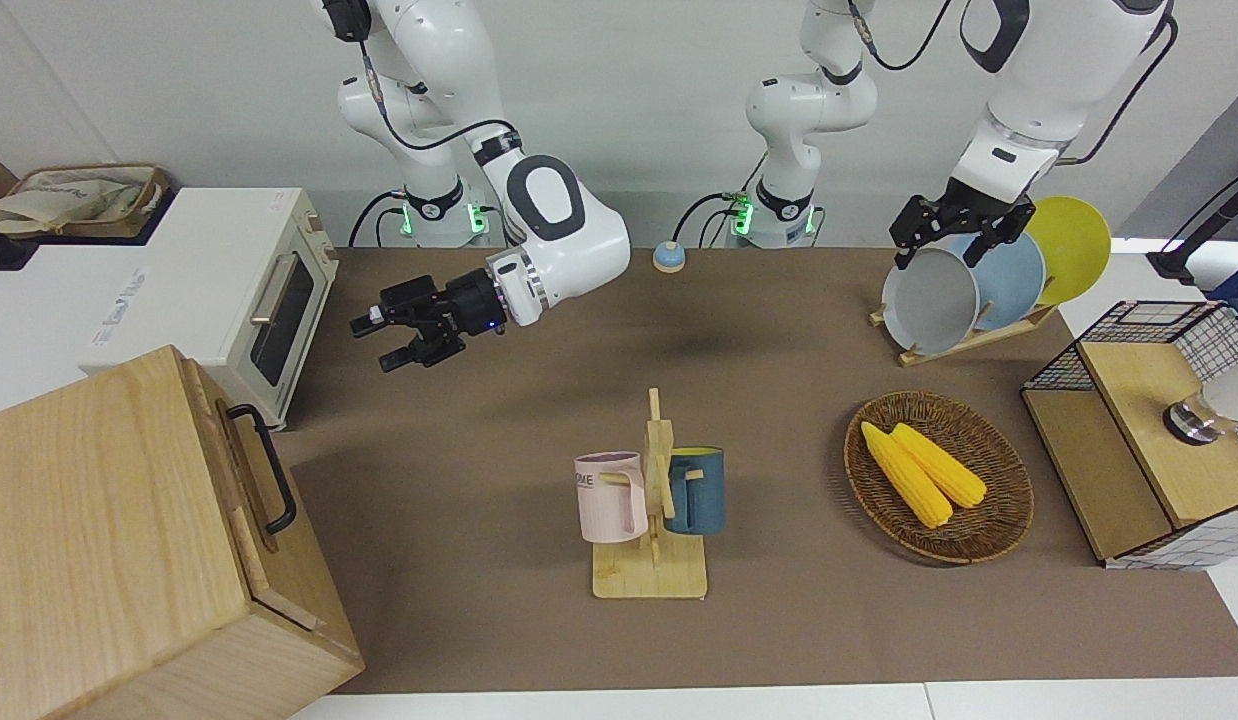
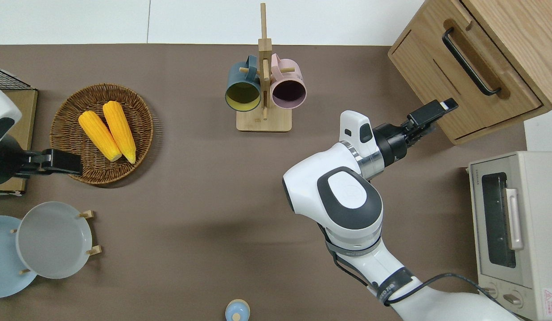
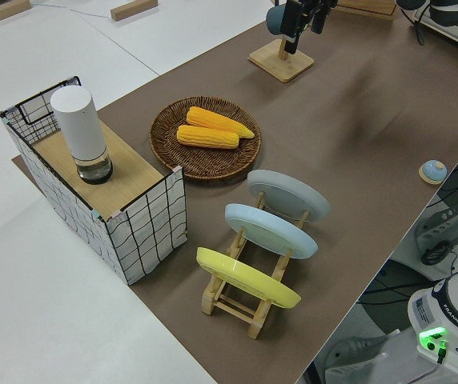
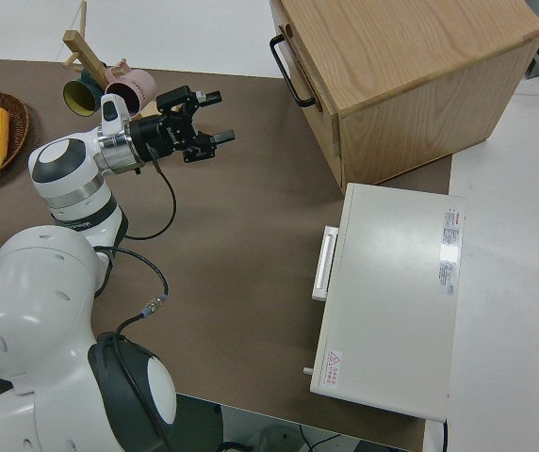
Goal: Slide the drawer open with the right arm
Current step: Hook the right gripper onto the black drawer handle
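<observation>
The right arm's black two-finger gripper [image 1: 381,341], fingers apart to admit the black metal bar handle [image 1: 263,466], hovers above the brown surface [image 1: 479,440], short of the closed light-wood drawer [image 2: 467,82] at that arm's end; the left arm is parked.

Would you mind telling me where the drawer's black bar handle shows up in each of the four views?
Front view: the handle is at the picture's left edge, on the cabinet.
Overhead view: top right corner, past the open right gripper.
Left side view: not in it.
Right side view: top centre, on the cabinet's front.
Shared landmark: the toaster oven beside the cabinet.
</observation>
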